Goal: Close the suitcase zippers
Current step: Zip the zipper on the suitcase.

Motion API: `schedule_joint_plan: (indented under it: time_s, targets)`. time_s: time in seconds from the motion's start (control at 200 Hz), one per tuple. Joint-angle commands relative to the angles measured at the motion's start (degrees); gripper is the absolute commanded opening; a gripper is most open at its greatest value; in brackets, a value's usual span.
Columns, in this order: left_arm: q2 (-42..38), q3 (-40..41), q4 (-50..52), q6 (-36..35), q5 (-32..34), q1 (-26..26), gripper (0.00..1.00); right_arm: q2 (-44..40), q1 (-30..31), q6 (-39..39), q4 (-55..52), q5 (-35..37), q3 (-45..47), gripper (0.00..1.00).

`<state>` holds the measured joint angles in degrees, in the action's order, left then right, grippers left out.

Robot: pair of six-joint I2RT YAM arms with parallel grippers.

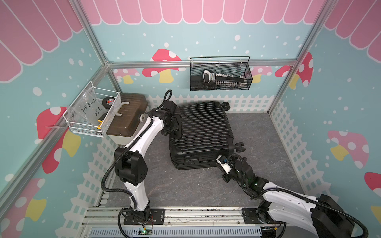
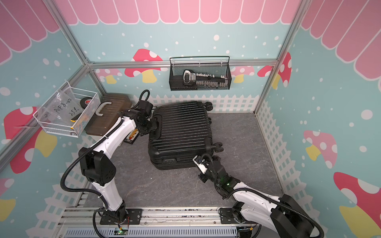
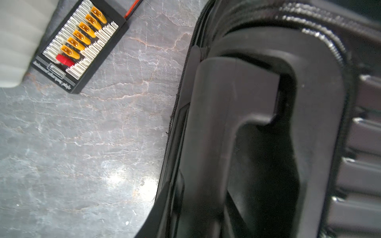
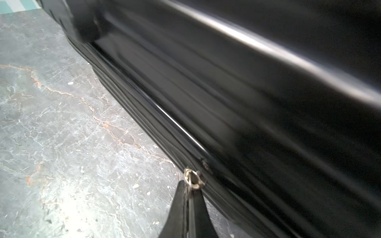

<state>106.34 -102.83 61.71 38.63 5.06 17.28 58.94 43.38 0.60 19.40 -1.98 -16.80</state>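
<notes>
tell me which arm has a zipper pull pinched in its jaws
The right gripper: its jaws are shut on the metal ring of a zipper pull on the suitcase. The left gripper is at the opposite end, with no pull visible there.

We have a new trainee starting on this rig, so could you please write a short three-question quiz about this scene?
1. True or false: the suitcase stands upright.
2. What is the right gripper shut on? A) a wheel B) the metal zipper pull C) the carry handle
3. Which small item lies on the table beside the beige box?

Key:
1. False. It lies flat, ribbed shell up.
2. B.
3. A black connector board with yellow plugs.
</notes>
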Motion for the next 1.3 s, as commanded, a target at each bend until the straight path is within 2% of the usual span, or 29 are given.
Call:
schedule_joint_plan:
  time_s: [0.0,0.255,0.431,0.576,0.606,0.726,0.826,0.916,0.991,1.101,1.191,1.292]
  targets:
    - [-3.7,2.1,-12.5,26.1,3.7,2.2,0.0,1.8,3.7,-1.8,5.3,-5.2,-3.6,0.0]
    - [-11.2,12.3,-19.1,40.4,12.6,12.0,0.0,7.6,10.5,-0.5,10.1,1.7,-5.5,0.0]
    - [-12.7,14.4,-19.7,48.1,17.4,17.0,0.0,11.7,16.1,-0.4,12.5,2.8,-8.4,0.0]
    - [-12.9,15.0,-22.0,48.1,17.7,19.7,0.0,15.3,19.4,-0.3,13.0,3.7,-10.8,0.0]
    - [-12.9,14.6,-22.1,46.6,17.3,19.9,0.09,15.7,19.5,0.0,12.9,3.9,-11.0,0.0]
    - [-13.2,14.0,-21.7,36.7,16.6,19.8,0.53,14.8,19.4,2.3,11.9,7.0,-9.1,0.0]
    - [-14.3,14.6,-21.6,26.4,17.7,19.5,0.71,12.1,18.3,4.3,8.2,6.9,-7.1,0.0]
    - [-15.5,15.1,-22.3,12.5,19.6,19.1,0.77,9.2,17.0,5.9,5.2,6.9,-4.8,0.0]
    - [-16.5,16.1,-24.1,-2.3,16.0,18.3,0.77,5.9,16.1,6.4,2.3,7.9,-2.8,0.0]
    - [-17.4,17.4,-26.1,-24.4,-0.2,15.6,0.76,0.0,14.0,7.0,-2.9,7.5,-0.6,0.0]
    - [-16.9,15.4,-20.1,-40.8,-15.9,12.4,0.7,-5.2,12.4,7.6,-8.0,7.2,0.7,0.0]
    - [-18.2,16.0,-13.5,-58.7,-27.1,10.0,0.66,-10.7,10.8,9.3,-12.5,7.5,2.3,0.0]
